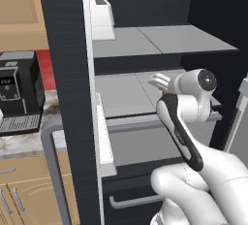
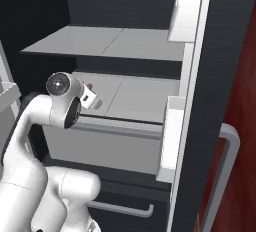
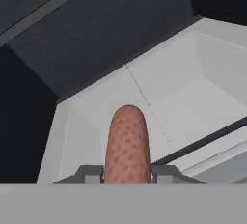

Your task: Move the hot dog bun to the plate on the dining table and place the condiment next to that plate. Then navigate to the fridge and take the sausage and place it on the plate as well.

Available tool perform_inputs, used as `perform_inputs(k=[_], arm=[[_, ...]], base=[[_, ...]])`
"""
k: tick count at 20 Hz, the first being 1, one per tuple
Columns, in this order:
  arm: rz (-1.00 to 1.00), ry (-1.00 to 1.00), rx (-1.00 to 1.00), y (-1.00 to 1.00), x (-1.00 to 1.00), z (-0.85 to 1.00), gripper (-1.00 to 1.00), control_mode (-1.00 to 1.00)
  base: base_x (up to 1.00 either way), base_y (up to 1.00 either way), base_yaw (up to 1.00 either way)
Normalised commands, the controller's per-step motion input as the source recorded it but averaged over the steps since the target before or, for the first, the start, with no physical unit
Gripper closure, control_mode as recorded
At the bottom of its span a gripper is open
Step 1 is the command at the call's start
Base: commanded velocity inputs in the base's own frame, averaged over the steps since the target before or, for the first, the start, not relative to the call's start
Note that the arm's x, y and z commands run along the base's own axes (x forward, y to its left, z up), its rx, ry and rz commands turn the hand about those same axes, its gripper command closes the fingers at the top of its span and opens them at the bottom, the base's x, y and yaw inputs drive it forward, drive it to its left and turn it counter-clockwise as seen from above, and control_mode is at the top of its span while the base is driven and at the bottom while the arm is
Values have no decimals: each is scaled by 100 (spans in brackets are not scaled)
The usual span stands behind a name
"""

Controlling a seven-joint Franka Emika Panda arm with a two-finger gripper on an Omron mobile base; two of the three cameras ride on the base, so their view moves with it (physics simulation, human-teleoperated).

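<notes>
Inside the open fridge (image 1: pixel 145 40), above a pale grey shelf (image 3: pixel 193 97), the gripper (image 3: pixel 128 175) clamps its fingers (image 3: pixel 89 174) on either side of the reddish-brown sausage (image 3: pixel 127 143), lifted clear of the shelf.

Tall black fridge (image 1: pixel 65 73): exterior and inner back wall are near-black with a faint horizontal grain; the door edges are white. Flat interior shelves (image 1: pixel 160 40) are plain pale grey, unpatterned. The lower drawer handle (image 2: pixel 122 208) is silvery grey.

Rounded reddish-brown sausage (image 3: pixel 127 143): pinkish-brown skin speckled all over with small darker spots.

White robot arm (image 1: pixel 193 146): glossy white casing with a black strip along one link and a dark round joint cap.

Boxy black coffee machine (image 1: pixel 19 90): black body, grey ribbed tray. Behind it a red wall; wooden cabinets (image 1: pixel 19 6) are tan.
</notes>
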Motion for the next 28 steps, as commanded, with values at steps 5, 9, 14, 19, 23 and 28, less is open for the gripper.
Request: perform_inputs(k=[5,9,14,19,23,28], arm=[[-1,4,0,-9,-85,52,100,-100],[0,0,0,-8,-98,40,100,-100],[-1,0,0,-3,-98,33,100,-100],[-2,0,0,0,-41,15,100,-100],[0,0,0,0,0,0,100,-100],[0,0,0,0,-1,-2,100,100]], base=[[0,0,0],[0,0,0],[0,0,0],[0,0,0],[0,0,0],[-32,0,2]])
